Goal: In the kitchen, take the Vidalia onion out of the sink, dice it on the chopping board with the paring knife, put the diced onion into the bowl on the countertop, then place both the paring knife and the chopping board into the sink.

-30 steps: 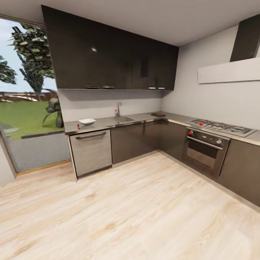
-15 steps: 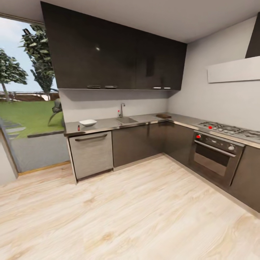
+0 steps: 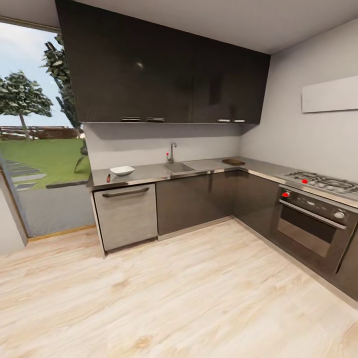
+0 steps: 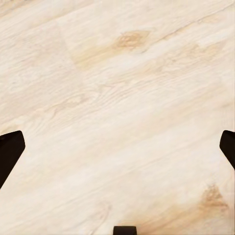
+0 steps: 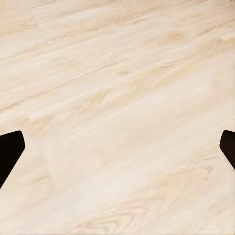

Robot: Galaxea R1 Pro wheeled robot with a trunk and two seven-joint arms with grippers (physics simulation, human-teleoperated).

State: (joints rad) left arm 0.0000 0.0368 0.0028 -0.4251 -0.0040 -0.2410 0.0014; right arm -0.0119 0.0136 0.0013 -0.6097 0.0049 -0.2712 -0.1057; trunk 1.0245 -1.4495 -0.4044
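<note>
Head view. Kitchen, seen from across the pale wood floor (image 3: 199, 298). Countertop (image 3: 149, 174) runs through mid-frame and turns toward the right edge. Sink (image 3: 178, 167) at centre, chrome tap (image 3: 172, 150) behind it; the Vidalia onion inside cannot be made out. Bowl (image 3: 122, 170), white, left of the sink; a small sliver with red, probably the paring knife (image 3: 108, 178), just left of the bowl. Chopping board (image 3: 233, 161) right of the sink, near the corner. Oven (image 3: 311, 223) at right; dishwasher front (image 3: 127, 214) under the bowl.

Left wrist view. Left gripper (image 4: 117, 147) spread wide, empty, dark fingertips (image 4: 10, 152) at the frame sides over floorboards.

Right wrist view. Right gripper (image 5: 117, 152) likewise spread, empty, over floor.

Step in hand, judged: approach. Best to stop square to the sink, short of the metallic counter edge. Open floor ahead; the oven run narrows the right side.
</note>
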